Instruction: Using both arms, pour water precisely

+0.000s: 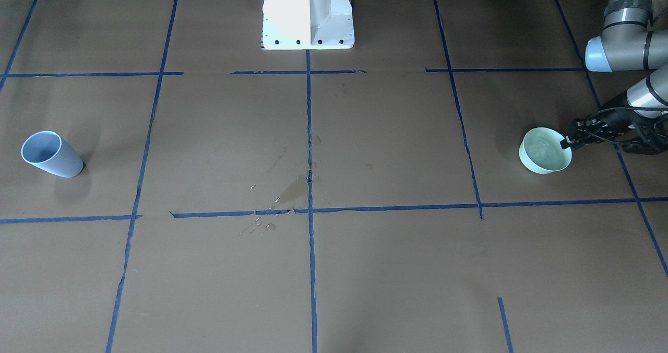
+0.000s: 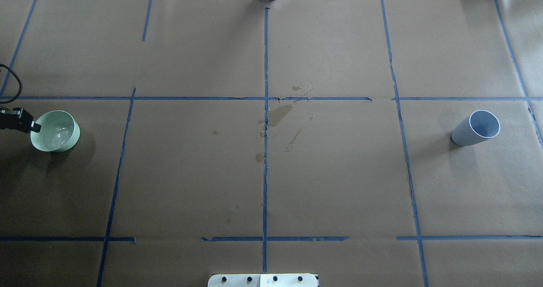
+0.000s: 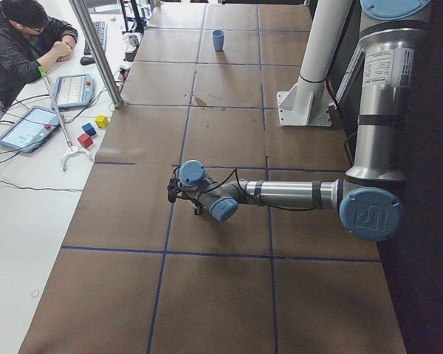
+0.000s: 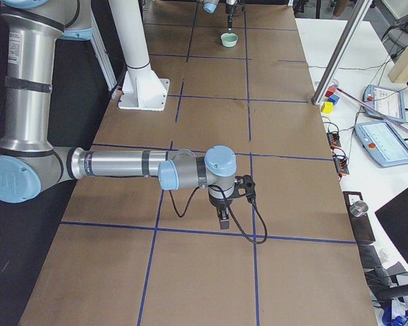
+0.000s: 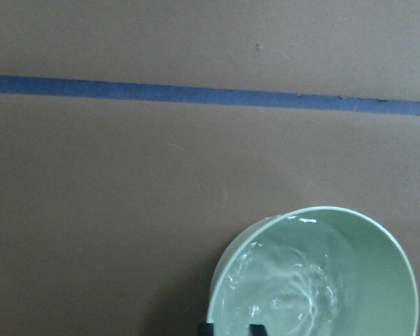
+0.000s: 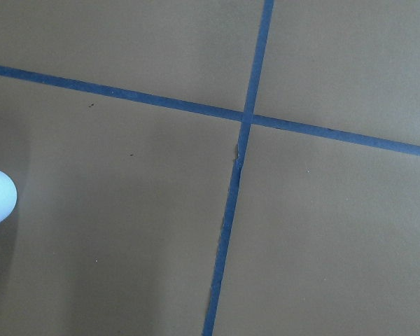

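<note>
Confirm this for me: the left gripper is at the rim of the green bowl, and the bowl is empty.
Not quite. The bowl is not empty: it holds water, whose rippling surface shows in the left wrist view. The rest stands: the left gripper is at the rim of the green bowl.

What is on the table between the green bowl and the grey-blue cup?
No objects: only blue tape lines and wet spill patches near the centre, as the overhead view shows.
</note>
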### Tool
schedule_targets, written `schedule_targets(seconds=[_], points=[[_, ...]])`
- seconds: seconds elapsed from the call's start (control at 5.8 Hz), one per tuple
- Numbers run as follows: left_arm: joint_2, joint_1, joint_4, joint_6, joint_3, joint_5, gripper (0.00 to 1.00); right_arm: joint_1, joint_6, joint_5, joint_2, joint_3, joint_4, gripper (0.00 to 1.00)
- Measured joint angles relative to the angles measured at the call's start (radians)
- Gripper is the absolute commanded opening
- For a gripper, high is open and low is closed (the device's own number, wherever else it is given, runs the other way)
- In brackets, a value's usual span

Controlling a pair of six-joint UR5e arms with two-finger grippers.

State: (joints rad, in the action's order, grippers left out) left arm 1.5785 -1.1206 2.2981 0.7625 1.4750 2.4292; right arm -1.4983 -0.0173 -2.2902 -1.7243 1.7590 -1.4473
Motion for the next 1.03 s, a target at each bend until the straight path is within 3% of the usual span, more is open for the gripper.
schedule_targets(seconds=[0.34, 0.69, 1.03], points=[[-0.003, -0.02, -0.004, -0.012, 0.041, 0.003, 1.0, 0.0, 0.001, 0.0, 0.001, 0.0, -0.001, 1.0], [-0.044, -0.112, -0.065, -0.249, 0.05, -0.002, 1.0, 0.001, 0.001, 0.0, 0.003, -0.001, -0.001, 1.0], [-0.058, -0.257, -0.328, -0.604, 0.065, -0.01, 1.0, 0.001, 0.002, 0.0, 0.006, -0.001, -0.001, 1.0]])
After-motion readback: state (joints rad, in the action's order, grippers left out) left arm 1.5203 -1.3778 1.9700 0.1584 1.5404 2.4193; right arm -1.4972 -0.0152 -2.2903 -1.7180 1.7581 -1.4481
